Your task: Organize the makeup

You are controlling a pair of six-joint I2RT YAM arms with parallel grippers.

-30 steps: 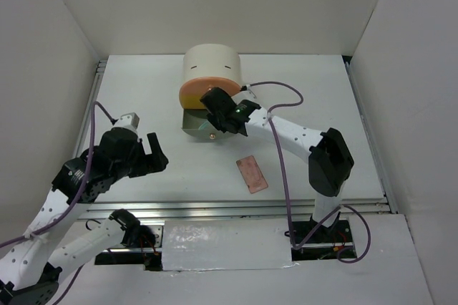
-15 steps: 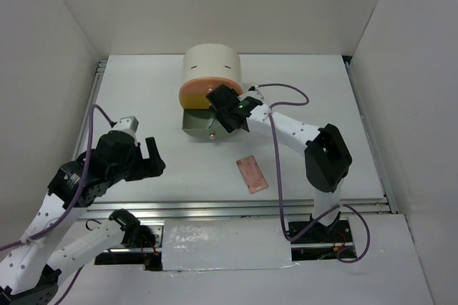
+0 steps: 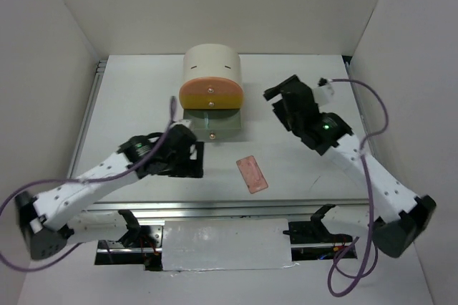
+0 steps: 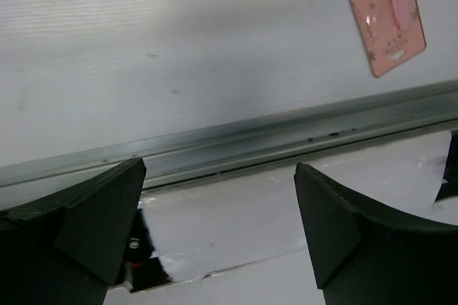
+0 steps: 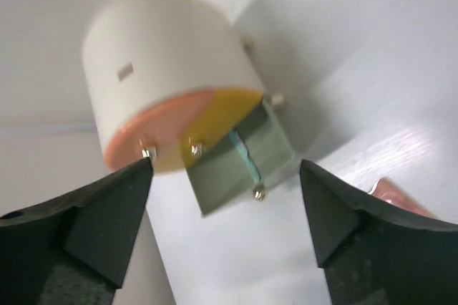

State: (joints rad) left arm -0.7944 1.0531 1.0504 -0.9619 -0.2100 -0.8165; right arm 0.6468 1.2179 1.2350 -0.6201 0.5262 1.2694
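White desk (image 3: 129, 97) under everything, pale boards on three sides. At 12 o'clock in the top view, cream drum-shaped box (image 3: 211, 67): orange and yellow drawer fronts shut, grey drawer (image 3: 222, 127) below them standing open toward 6 o'clock.

At left of centre, left end effector (image 4: 218, 169): fingers spread wide, nothing between them, aimed toward the near rail. At about 2 o'clock on the desk, right end effector (image 5: 225, 164): also spread wide and empty, facing the box.

Toward the 6 o'clock edge, flat pink palette (image 3: 252, 174): lying flat, untouched, apart from the open drawer.
- Long axis roughly 11 to 5 o'clock.
- From the left end effector: about 4 o'clock, near.
- From the right end effector: about 7 o'clock, somewhat farther.
- Judged: left arm the nearer one, so the likelier for the pickup. Fingers probably best closed across the short side, along the 8-to-2 line.

Inside the grey drawer, pale teal stick (image 5: 242, 155), seen from the right wrist and in the top view. No other makeup in view.

Writing: pale print and a flowery pattern on the palette in the left wrist view, too small to read. Small grey mark on the drum top, no letters made out. No brand legible anywhere.
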